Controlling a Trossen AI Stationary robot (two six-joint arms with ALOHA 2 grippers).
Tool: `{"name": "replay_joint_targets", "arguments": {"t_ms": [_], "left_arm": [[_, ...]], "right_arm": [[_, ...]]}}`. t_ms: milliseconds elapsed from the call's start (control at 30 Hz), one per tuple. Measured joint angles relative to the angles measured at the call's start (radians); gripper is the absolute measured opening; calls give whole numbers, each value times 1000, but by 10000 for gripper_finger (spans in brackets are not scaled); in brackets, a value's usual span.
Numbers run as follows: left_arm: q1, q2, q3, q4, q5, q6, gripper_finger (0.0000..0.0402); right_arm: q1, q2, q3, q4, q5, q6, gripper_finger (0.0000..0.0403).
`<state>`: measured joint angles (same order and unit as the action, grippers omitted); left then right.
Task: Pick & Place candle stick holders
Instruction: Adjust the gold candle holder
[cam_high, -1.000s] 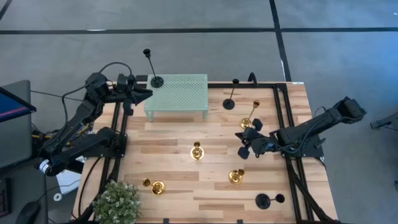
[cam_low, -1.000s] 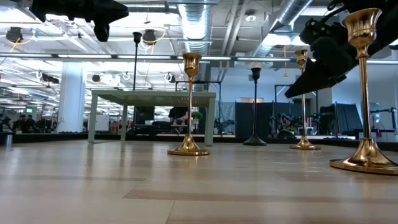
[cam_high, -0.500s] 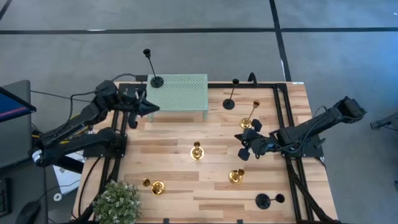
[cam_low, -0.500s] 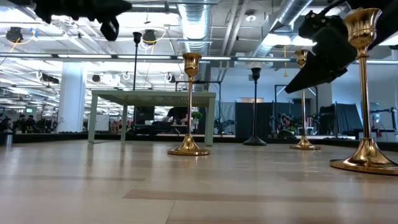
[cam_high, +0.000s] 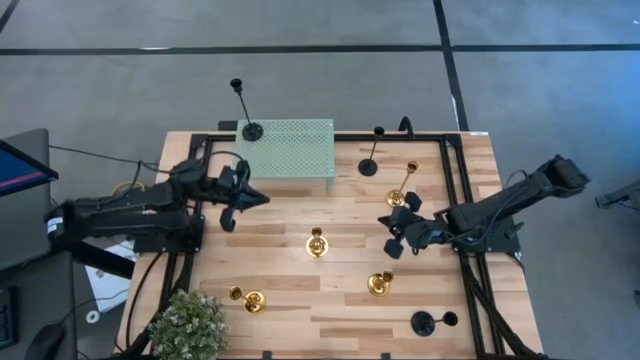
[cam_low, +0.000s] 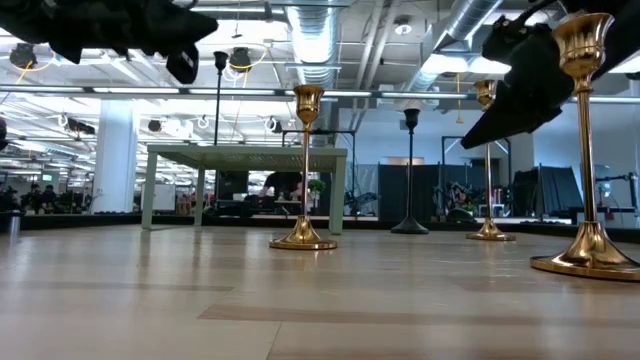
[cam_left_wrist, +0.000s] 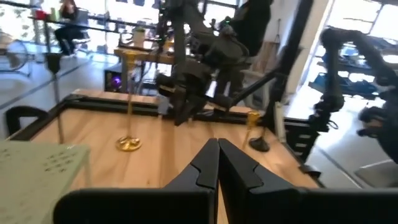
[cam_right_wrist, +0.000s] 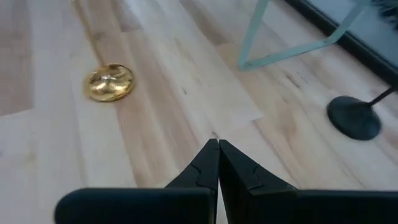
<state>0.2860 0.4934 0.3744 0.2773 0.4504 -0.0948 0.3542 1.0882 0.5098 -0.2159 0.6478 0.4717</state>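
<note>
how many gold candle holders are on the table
4: one by the right-side rail, one mid-table, one nearer the front, right of centre, one front left beside the plant. None looks hidden.

Left end effector (cam_high: 254, 197) and right end effector (cam_high: 384, 222) both hover over the table, fingers pressed together, empty.

My left gripper (cam_low: 183, 55) hangs above the worktop (cam_low: 300, 300) (far side: green stand (cam_low: 245, 155)); gold candle stick holders (cam_low: 304, 170) stand upright.
</note>
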Motion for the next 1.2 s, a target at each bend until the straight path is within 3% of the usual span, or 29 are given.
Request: {"name": "replay_joint_targets", "arguments": {"t_ms": [200, 367, 567, 667, 933, 1067, 1200], "left_arm": [[-70, 25, 0, 1, -114, 88, 5], [-78, 76, 0, 1, -144, 91, 5], [-78, 124, 0, 12, -144, 91, 5], [-78, 130, 0, 17, -144, 91, 5], [-78, 130, 0, 30, -144, 91, 5], [-78, 130, 0, 31, -144, 91, 5], [-78, 130, 0, 35, -144, 90, 5]], "right_arm": [[20, -83, 70, -168, 35, 10, 0], [47, -144, 118, -346, 65, 86, 0], [87, -179, 125, -511, -18, 298, 0], [108, -179, 125, -535, -80, 331, 0], [115, -179, 125, -534, -123, 311, 0], [96, -180, 125, -539, -117, 316, 0], [77, -193, 131, -574, -44, 315, 0]]}}
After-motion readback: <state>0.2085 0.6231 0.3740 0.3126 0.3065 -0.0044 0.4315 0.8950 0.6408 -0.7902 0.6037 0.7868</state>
